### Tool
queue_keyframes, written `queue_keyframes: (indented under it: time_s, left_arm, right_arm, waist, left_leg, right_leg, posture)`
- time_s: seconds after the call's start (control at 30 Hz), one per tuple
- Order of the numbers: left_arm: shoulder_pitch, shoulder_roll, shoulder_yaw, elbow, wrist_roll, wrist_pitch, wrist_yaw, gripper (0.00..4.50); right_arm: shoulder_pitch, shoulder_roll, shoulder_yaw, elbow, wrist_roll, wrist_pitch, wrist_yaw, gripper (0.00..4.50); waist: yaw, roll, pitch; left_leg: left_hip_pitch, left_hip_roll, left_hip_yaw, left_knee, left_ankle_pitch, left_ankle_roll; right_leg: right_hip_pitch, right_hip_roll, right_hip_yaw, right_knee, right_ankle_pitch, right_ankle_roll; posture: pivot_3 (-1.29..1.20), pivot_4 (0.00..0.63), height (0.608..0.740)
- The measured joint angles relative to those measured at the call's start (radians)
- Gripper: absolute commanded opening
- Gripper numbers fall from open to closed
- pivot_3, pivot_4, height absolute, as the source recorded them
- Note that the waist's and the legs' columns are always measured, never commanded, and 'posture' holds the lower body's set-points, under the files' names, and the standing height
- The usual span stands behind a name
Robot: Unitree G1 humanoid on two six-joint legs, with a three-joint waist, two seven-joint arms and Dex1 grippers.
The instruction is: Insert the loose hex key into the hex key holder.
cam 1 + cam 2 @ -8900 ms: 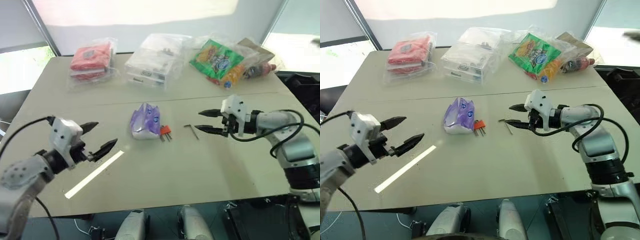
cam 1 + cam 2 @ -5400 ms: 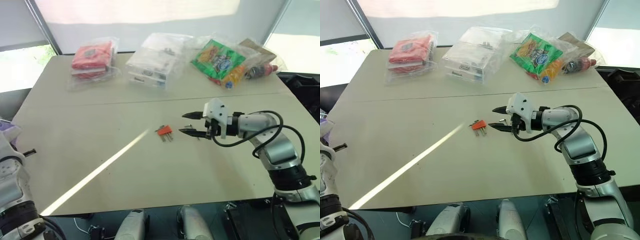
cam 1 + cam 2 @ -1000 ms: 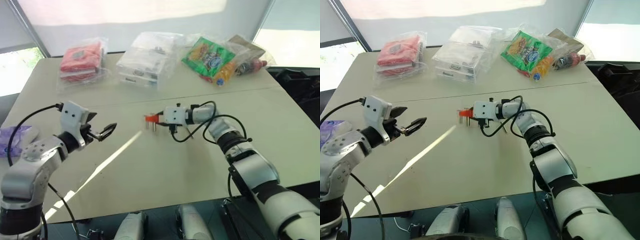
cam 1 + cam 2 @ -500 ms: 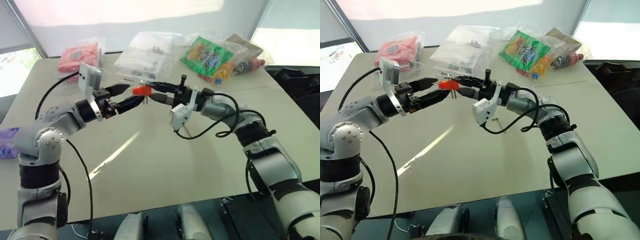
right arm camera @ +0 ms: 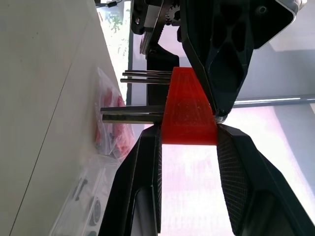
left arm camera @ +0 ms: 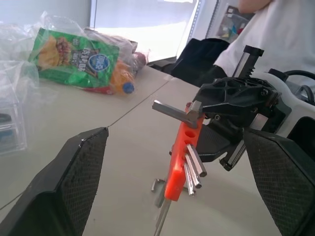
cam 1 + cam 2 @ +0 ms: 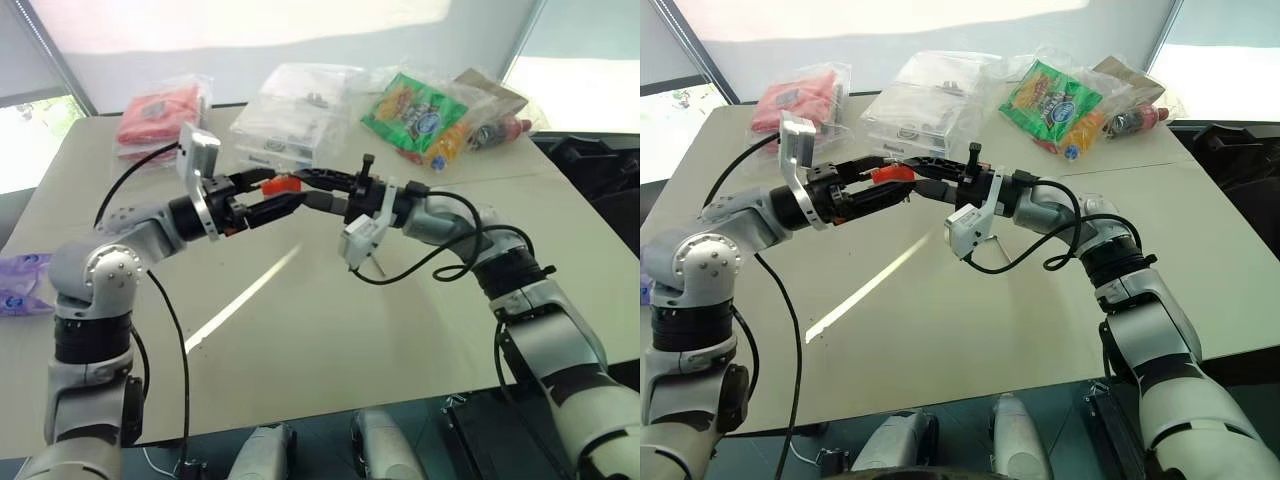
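One holder (image 7: 892, 172), orange-red ribbed plastic block with thin steel keys, now lifted off the bench (image 7: 330, 330) to upper centre of frame, pinched in the right hand (image 5: 189, 135). Left hand (image 7: 268, 197) came up, fingers spread either side, ready for handover. Loose hex key (image 7: 378, 266), dark L-rod, remains on bench mid-frame.

The print on the green snack bag (image 6: 78, 59) is too blurred to read
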Motion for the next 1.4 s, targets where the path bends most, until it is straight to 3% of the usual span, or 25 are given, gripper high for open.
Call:
queue_keyframes:
  time_s: [0.03, 0.13, 0.37, 0.83, 1.07, 1.27, 1.33, 1.4]
  left_arm:
    - [0.0, 0.0, 0.0, 0.0, 0.0, -0.002, 0.001, 4.5]
    - [0.0, 0.0, 0.0, 0.0, 0.001, -0.01, 0.001, 3.72]
    - [0.0, -0.009, -0.009, -0.004, 0.003, -0.019, -0.009, 0.09]
    - [0.001, -0.009, -0.023, -0.006, 0.027, -0.034, -0.008, 0.04]
    - [0.008, -0.011, -0.039, -0.003, 0.032, -0.032, 0.001, 0.0]
    - [0.019, -0.004, -0.043, -0.008, 0.064, -0.048, 0.002, 0.0]
    - [0.026, 0.006, -0.058, -0.016, 0.097, -0.079, 0.003, 0.0]
    - [0.041, 0.009, -0.064, -0.031, 0.13, -0.112, 0.01, 0.0]
  right_arm:
    - [0.001, 0.0, 0.0, 0.0, 0.0, 0.0, 0.004, 0.98]
    - [0.001, 0.0, 0.0, 0.0, 0.001, 0.001, 0.011, 0.98]
    - [0.002, -0.002, 0.0, 0.0, 0.012, 0.017, 0.027, 0.98]
    - [0.002, 0.0, 0.0, 0.0, 0.029, 0.035, 0.059, 0.98]
    - [0.001, 0.0, 0.001, 0.0, 0.089, 0.048, 0.097, 4.47]
    - [0.002, 0.003, 0.0, 0.0, 0.162, 0.125, 0.192, 4.47]
    - [0.017, 0.009, -0.014, -0.01, 0.303, 0.29, 0.338, 4.47]
    - [0.07, 0.015, -0.06, -0.088, 0.464, 0.625, 0.506, 4.47]
  waist:
    - [0.0, 0.0, 0.0]
    - [0.0, 0.0, 0.0]
    - [0.001, 0.0, 0.0]
    - [0.001, 0.0, 0.0]
    - [0.0, 0.0, 0.0]
    - [0.0, 0.0, 0.0]
    - [0.002, 0.0, 0.0]
    - [0.005, 0.0, 0.0]
  left_leg:
    - [0.0, 0.0, 0.0, 0.0, 0.0, 0.0]
    - [0.0, 0.0, 0.0, 0.0, 0.0, 0.0]
    - [0.0, 0.0, 0.0, 0.0, 0.0, 0.0]
    - [0.0, 0.0, 0.0, 0.0, 0.0, 0.0]
    - [0.0, 0.0, 0.0, 0.0, 0.0, 0.0]
    - [0.0, 0.0, 0.0, 0.0, 0.0, 0.0]
    - [0.0, 0.0, -0.001, 0.001, 0.0, 0.0]
    - [0.0, 0.0, -0.002, 0.001, 0.0, 0.0]
  right_leg:
    - [0.0, 0.0, 0.0, 0.0, 0.0, 0.0]
    - [0.0, 0.0, 0.0, 0.0, 0.0, 0.0]
    - [0.0, 0.0, 0.0, 0.0, 0.0, 0.0]
    - [0.0, 0.0, 0.0, 0.0, 0.0, 0.0]
    - [0.0, 0.0, 0.0, 0.0, 0.0, 0.0]
    - [0.0, 0.0, 0.0, 0.0, 0.0, 0.0]
    - [0.001, 0.0, 0.0, 0.0, 0.0, 0.0]
    - [0.002, -0.001, 0.0, 0.0, 0.0, 0.0]
  posture:
    - [0.0, 0.15, 0.74]
    - [0.0, 0.15, 0.74]
    - [0.0, 0.15, 0.74]
    - [0.0, 0.15, 0.74]
    - [0.0, 0.15, 0.74]
    - [0.0, 0.15, 0.74]
    - [0.0, 0.15, 0.74]
    - [0.0, 0.15, 0.74]
